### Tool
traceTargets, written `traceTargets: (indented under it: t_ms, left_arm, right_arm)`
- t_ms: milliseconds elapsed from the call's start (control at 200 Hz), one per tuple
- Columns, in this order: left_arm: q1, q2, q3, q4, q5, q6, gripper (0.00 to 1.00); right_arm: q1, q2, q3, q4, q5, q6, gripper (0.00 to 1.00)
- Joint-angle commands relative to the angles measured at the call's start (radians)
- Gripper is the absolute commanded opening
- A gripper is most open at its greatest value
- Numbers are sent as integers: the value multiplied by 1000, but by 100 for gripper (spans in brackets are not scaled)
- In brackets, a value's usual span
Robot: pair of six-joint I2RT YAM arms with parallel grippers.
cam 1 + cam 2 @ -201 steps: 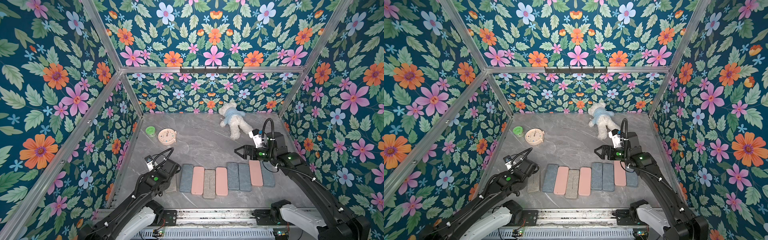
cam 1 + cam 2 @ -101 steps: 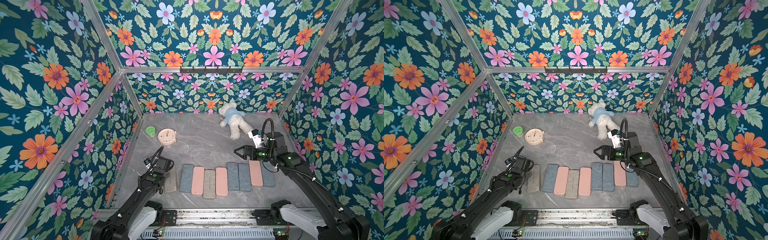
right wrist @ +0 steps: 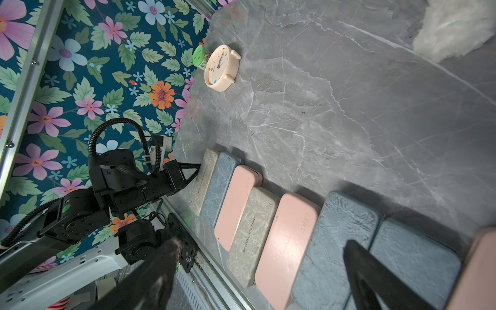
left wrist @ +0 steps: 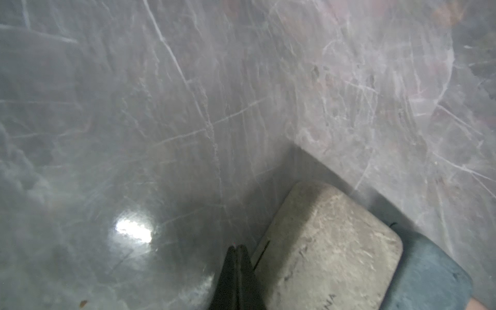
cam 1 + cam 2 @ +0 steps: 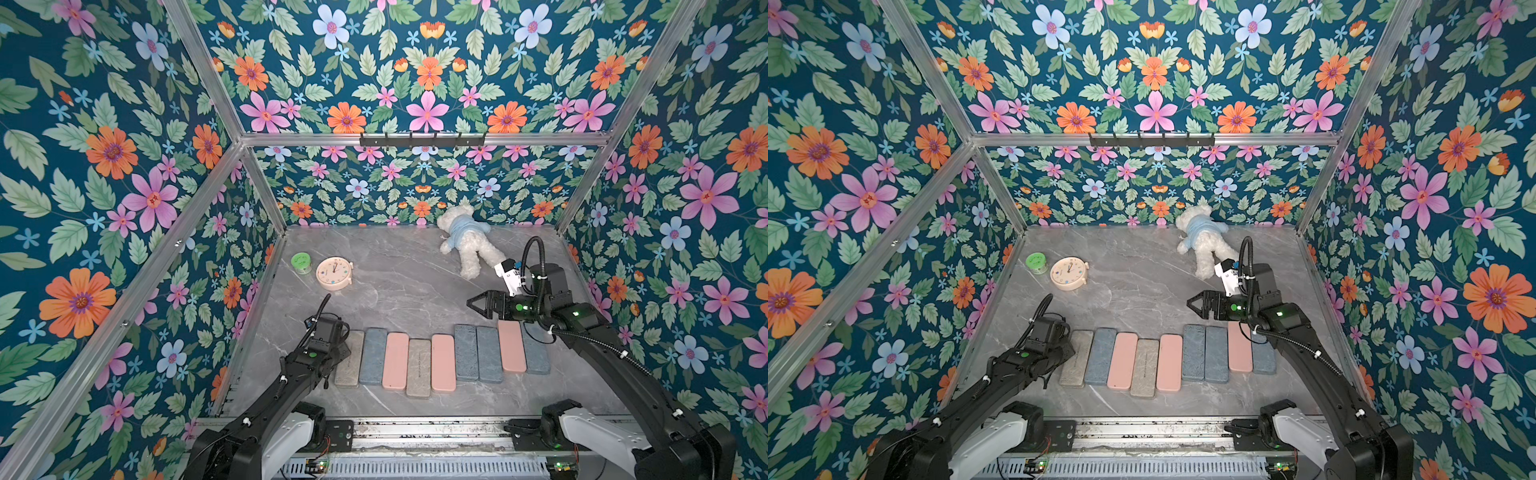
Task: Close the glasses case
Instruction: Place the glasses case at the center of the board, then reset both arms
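Several glasses cases lie side by side near the table's front edge, beige, blue and pink, all with lids down. The leftmost is a beige glasses case (image 5: 350,361) (image 5: 1076,359) (image 4: 330,247) (image 3: 205,179). My left gripper (image 4: 237,248) (image 3: 198,166) is shut and empty, low over the table, its tips at that case's left side near the far end. My right gripper (image 5: 470,305) (image 5: 1189,305) (image 3: 260,268) hangs open above the blue and pink cases (image 5: 512,347) at the right end, holding nothing.
A cream alarm clock (image 5: 334,273) and a green-lidded jar (image 5: 301,262) stand at the back left. A white teddy bear (image 5: 467,241) in a blue shirt lies at the back right. Floral walls enclose three sides, and a metal rail (image 5: 415,432) runs along the front.
My left arm has swung left off the top of the beige case, which now shows more fully; its gripper stayed shut. The right arm has not moved.
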Motion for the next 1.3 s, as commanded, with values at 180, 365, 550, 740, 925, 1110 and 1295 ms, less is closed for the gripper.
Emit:
traceTargets:
  t_ms: [180, 365, 550, 740, 925, 1110, 1295]
  left_arm:
    - [-3, -33, 33, 12, -5, 4, 0]
    - [0, -40, 161, -25, -181, 44, 6]
    - [6, 17, 294, 160, -305, 257, 66]
    - [18, 75, 324, 381, -463, 480, 99]
    - [81, 69, 144, 724, -523, 580, 99]
    - [128, 236, 31, 1010, -521, 668, 99]
    - [157, 424, -21, 1274, -459, 721, 99]
  right_arm:
    - [0, 20, 10, 20, 12, -8, 97]
    - [-1, 1, 33, -12, 164, -35, 99]
    - [-143, 6, 8, 35, 337, 24, 100]
    - [-383, -23, -115, 194, 460, 135, 100]
    - [-384, -43, -175, 244, 705, 55, 100]
    - [-384, -70, -297, 436, 809, -24, 100]
    - [-384, -23, -439, 722, 793, -99, 100]
